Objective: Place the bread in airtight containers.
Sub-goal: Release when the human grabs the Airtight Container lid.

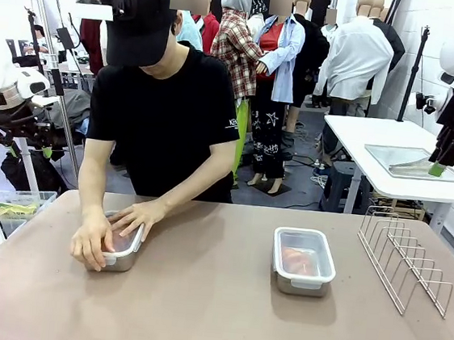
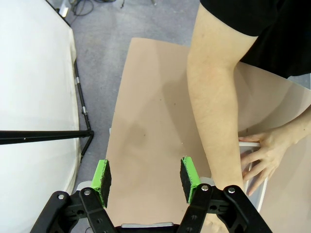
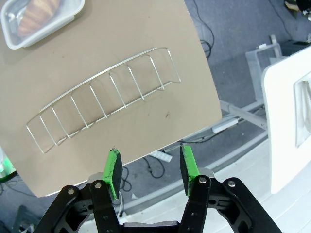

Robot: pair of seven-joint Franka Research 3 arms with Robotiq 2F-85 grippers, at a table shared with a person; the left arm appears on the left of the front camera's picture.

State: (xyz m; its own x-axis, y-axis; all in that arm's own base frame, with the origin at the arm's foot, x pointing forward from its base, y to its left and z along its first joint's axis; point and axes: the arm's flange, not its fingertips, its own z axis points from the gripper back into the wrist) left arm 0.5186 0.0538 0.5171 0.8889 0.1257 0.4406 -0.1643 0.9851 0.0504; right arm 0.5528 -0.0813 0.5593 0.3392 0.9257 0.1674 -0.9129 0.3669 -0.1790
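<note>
brushed steel with a clear lid: two containers sit on the brown table (image 1: 212, 315). the right container (image 1: 304, 262) lies near the table's middle-right, lid on, with one golden-brown ridged bread roll (image 1: 297, 260) showing through it. the right wrist view shows that tin (image 3: 41, 19) and its bread (image 3: 38, 13) at the top left corner, well apart from the right gripper (image 3: 149, 164), which hangs off the table's edge past the wire rack (image 3: 104, 94); its green pads stand moderately apart with nothing between them. the left container (image 1: 124, 248) sits at the table's left under the person's two hands (image 1: 115, 227), which press on its lid; what is inside cannot be told. the left gripper (image 2: 146, 177) hovers over bare table just beside the person's forearm (image 2: 216, 107), jaws fairly wide and empty, the tin's edge (image 2: 250, 145) off to its side under a hand. counted: two containers, one visible roll, one wire rack (image 1: 403, 257), one flat steel tray (image 1: 414, 163) on the white side table.
</note>
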